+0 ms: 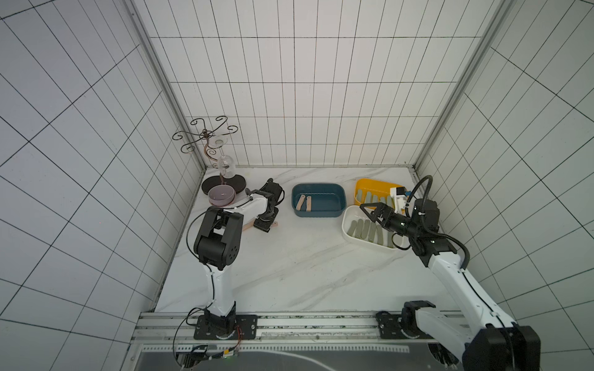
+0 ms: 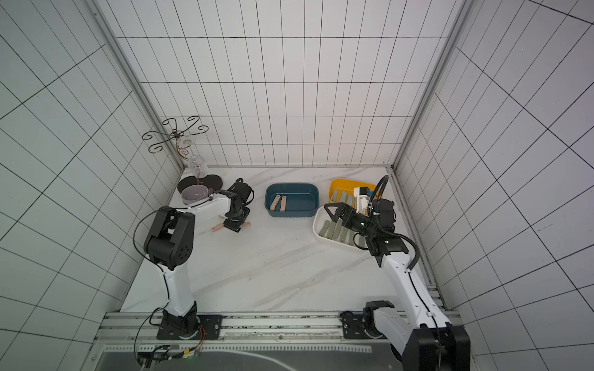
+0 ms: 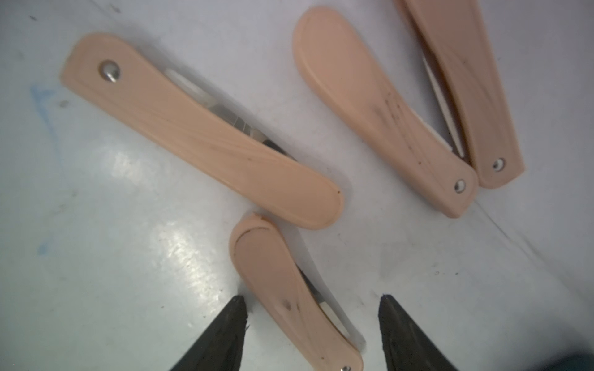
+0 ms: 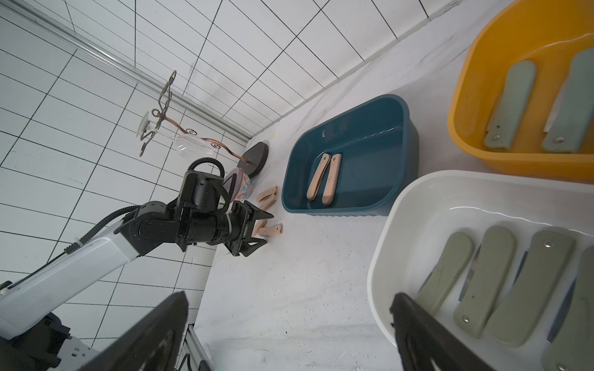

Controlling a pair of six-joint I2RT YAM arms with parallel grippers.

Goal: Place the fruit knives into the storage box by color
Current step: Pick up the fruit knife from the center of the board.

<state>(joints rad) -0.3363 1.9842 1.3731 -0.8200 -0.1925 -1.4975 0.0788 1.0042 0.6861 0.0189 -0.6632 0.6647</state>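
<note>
1. Four peach-pink fruit knives [image 3: 193,128] are lying on the desk [image 3: 96,225] around the left claw [image 3: 313,300]. The nearest knife [image 3: 276,282] is sitting between its jaws and three are lying beyond its tips.
2. Three boxes are standing on the desk: a blue box [image 1: 321,214], a yellow box [image 1: 369,183] and a white box [image 1: 346,228].
3. The left claw is standing released, its jaws apart on either side of the nearest knife, whose rivet end is running out of frame.
4. The right claw [image 4: 289,295] is gaping wide, grasping nothing, above the white box's rim.
5. The right arm is covering part of the yellow and white boxes, so their full counts cannot be told.
6. The blue box, between the claws, is holding two pink knives [image 1: 304,203]. The yellow box, beyond the right claw, is showing at least two mint knives [image 4: 511,106]. The white box is showing at least four olive knives [image 4: 488,282].
</note>
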